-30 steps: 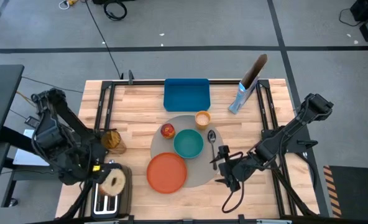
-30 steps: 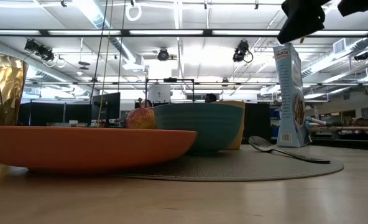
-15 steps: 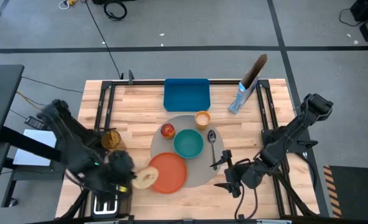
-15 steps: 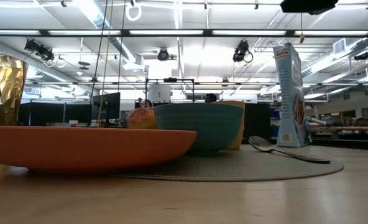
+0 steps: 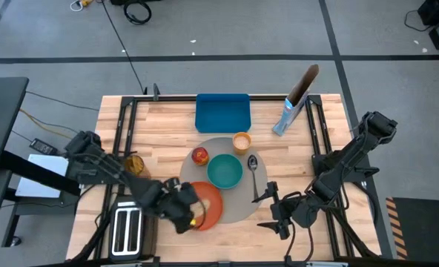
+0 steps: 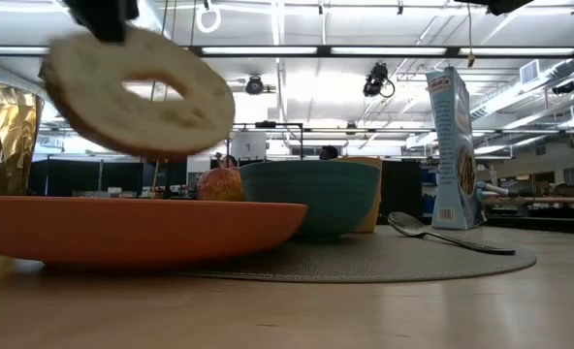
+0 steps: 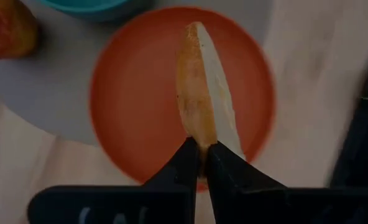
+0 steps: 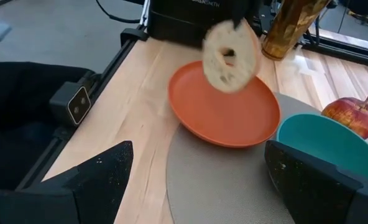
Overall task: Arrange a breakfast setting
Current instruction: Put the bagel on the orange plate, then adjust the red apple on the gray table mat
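Bread: the round bread (image 6: 137, 92), a ring with a hole through its middle, hangs on edge in the air above the orange plate (image 5: 205, 205), not touching it; seen across the table it is tilted a little.
Left gripper: the left gripper (image 7: 201, 155) has its jaws clenched on the rim of the bread, the two dark fingers (image 7: 224, 174) pinching it from either side, right over the plate.
Plate: it sits at the near edge of the large round grey mat (image 5: 238, 208), partly over the mat's rim, with nothing lying on it.
Bowl: the teal bowl (image 5: 225, 170) stands in the middle of the mat, just behind the plate.
Apple: the red apple (image 5: 199, 156) rests on the mat just beside the bowl, on the left arm's side.
Cup: the small orange-yellow cup (image 5: 241, 142) stands at the far edge of the mat, behind the bowl.
Spoon: the metal spoon (image 5: 253, 169) lies on the mat beside the bowl, on the right arm's side.
Cereal: the blue cereal bag (image 5: 288, 115) stands upright near the far right corner of the table (image 5: 167, 126), well apart from the mat.
Right gripper: the right gripper (image 5: 271, 209) waits near the front edge of the table, just off the mat, jaws spread wide and holding nothing.
Tray: a blue rectangular tray (image 5: 222, 112) lies at the far side, behind the mat.
Toaster: a silver-and-black toaster (image 5: 128, 231) sits at the front left corner.
Gold cup: a shiny crinkled gold cup (image 5: 133, 165) stands left of the mat.
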`<act>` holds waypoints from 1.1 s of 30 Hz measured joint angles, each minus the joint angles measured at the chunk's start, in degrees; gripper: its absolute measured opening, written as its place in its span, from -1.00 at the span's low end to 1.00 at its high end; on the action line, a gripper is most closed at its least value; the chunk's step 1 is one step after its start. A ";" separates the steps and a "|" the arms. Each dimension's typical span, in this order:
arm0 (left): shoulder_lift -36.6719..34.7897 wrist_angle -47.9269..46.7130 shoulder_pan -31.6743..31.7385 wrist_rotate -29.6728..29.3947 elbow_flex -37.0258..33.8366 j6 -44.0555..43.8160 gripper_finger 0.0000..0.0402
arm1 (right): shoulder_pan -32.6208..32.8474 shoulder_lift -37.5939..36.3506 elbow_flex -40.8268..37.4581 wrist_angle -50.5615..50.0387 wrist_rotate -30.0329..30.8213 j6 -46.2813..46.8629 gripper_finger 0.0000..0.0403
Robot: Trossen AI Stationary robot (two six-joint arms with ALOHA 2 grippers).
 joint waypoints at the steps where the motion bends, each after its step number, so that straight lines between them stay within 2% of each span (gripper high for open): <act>1: 0.39 0.07 1.05 0.41 0.00 1.51 -0.86 | -0.01 0.00 0.00 0.00 0.00 0.01 0.85; 3: 1.15 0.52 3.21 2.69 0.00 3.92 -0.86 | -0.01 0.00 0.00 -0.17 0.00 0.16 0.85; 6: 2.06 1.57 6.14 9.21 0.00 7.12 -0.86 | -0.01 0.01 0.00 -1.53 -0.01 2.37 0.85; 10: 2.17 2.14 8.76 10.64 -0.35 10.87 -0.86 | -0.01 0.02 -1.20 -1.88 -0.02 3.53 0.85; 12: 2.21 3.44 10.11 11.86 -1.71 11.69 -0.86 | -0.01 0.05 -2.73 -0.38 -0.05 3.68 0.85; 17: 2.22 10.87 13.14 19.90 -7.52 12.81 -0.86 | -0.07 0.07 -6.39 2.93 -0.44 6.38 0.85; 22: 2.17 10.83 14.57 19.78 -9.42 12.91 -0.82 | -0.09 0.07 -7.19 3.42 -1.11 6.55 0.85; 27: 2.20 9.82 14.57 19.74 -9.44 13.51 -0.63 | -0.49 0.07 -7.19 3.46 -4.95 6.43 0.85; 33: 2.09 2.54 15.32 19.07 -9.44 12.91 -0.39 | -2.40 0.07 -7.19 3.23 -2.42 4.55 0.85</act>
